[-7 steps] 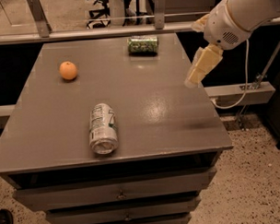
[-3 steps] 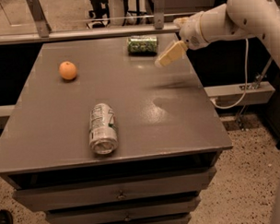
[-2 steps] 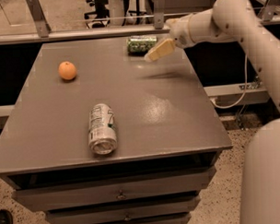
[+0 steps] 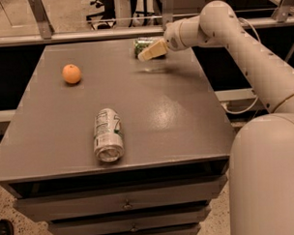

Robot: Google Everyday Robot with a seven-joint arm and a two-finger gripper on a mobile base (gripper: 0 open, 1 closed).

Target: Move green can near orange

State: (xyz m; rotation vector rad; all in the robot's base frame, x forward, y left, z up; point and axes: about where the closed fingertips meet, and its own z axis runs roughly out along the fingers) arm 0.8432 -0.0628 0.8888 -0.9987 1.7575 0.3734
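The green can (image 4: 141,46) lies on its side at the far edge of the grey table (image 4: 185,113), partly hidden behind my gripper. My gripper (image 4: 151,51) reaches in from the right and hovers right at the can, in front of its right end. The orange (image 4: 71,73) sits on the table at the far left, well apart from the can and the gripper.
A white-and-silver can with green markings (image 4: 108,134) lies on its side near the table's front edge. My arm (image 4: 241,53) spans the right side. Drawers (image 4: 126,205) sit under the tabletop. A railing and chair legs stand behind the table.
My gripper has moved left along the far edge, from the table's right side to the green can, now overlapping it. The cans and the orange have not moved.
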